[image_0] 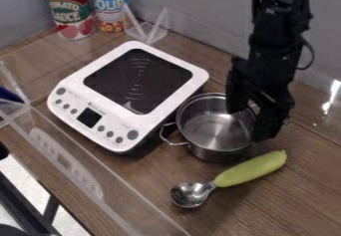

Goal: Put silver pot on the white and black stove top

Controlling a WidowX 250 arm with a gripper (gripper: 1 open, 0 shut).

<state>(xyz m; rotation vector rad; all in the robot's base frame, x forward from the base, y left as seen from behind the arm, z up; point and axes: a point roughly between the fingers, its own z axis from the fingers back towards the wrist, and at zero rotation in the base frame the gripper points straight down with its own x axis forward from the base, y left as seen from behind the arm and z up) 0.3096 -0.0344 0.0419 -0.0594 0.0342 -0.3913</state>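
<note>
Pot (pixel 213 131) sits on the counter (pixel 147 185), just beside the stove (pixel 130 93). The claw (pixel 253 114) is fully open at the pot's far side; whether it touches the rim cannot be told.

Layout of the surface (pixel 173 185): pot (pixel 217 128) right of the stove (pixel 128 95); scoop (pixel 229 178) in front of the pot; two cans (pixel 90 6) (side by side) behind the stove.
</note>
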